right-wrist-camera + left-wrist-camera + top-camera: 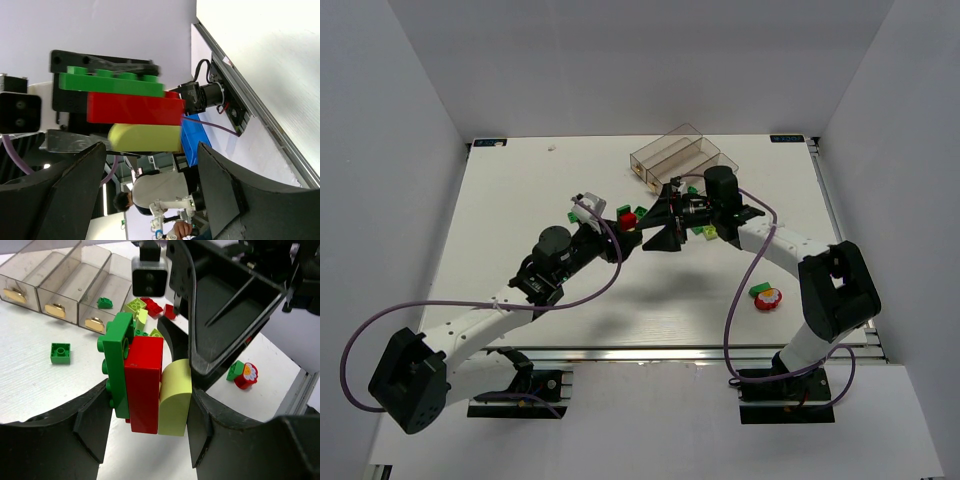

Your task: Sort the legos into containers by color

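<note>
Your table (520,200) carries the clear containers (675,150) at its far edge, right of centre. Above the middle, your left hand (147,420) is clenched on a stack of legos (135,107), held off the table: a green plate, a red brick and a lime rounded piece. Your right hand (150,155) faces the stack with jaws spread, one finger just beside the lime piece. A few loose legos (145,307) lie by the containers, and a single green brick (60,353) sits apart.
</note>
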`<state>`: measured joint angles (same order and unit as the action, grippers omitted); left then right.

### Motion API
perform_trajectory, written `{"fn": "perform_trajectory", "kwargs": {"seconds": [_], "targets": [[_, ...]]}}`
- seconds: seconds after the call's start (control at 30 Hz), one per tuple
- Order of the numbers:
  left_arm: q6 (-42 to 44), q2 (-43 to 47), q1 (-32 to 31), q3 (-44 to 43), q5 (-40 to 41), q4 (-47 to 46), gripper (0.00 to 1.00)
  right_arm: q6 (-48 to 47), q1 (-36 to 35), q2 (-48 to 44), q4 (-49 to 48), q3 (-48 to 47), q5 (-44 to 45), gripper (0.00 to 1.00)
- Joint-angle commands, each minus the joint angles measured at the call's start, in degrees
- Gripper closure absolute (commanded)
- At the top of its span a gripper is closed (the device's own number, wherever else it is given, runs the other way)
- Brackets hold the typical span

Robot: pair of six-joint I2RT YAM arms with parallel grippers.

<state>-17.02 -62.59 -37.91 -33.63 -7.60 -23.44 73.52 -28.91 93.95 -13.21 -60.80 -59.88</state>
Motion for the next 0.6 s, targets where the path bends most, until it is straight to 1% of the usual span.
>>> {"fn": "perform_trajectory", "kwargs": {"seconds": [0.0, 0.13, 0.27, 0.5, 0.57], "targets": [[-0.3, 0.45, -0.41, -2.14, 2.58, -3.45, 0.65, 1.19, -0.27, 0.0, -1.11, 0.94, 0.55, 0.22], [-1.35, 0.19, -0.41, -1.97, 3.11, -4.33, 0.65, 0.93, -0.27, -0.17, -0.67, 0.77, 1.6, 0.22], [-2.49, 0.19, -0.76, -1.44, 3.46, -5.38, 0.65, 3.03, -0.27, 0.35, -3.04, 0.42, 2.22, 0.22], [-3.37, 0.28, -1.38, -0.56, 4.69, -6.0, 0.65, 5.23, -0.19, 1.32, -4.27, -2.31, 3.01, 0.21], [-3.72, 0.19, -1.46, -0.47, 4.69, -5.74, 0.65, 3.84, -0.19, 1.23, -4.1, -2.92, 3.19, 0.21]]}}
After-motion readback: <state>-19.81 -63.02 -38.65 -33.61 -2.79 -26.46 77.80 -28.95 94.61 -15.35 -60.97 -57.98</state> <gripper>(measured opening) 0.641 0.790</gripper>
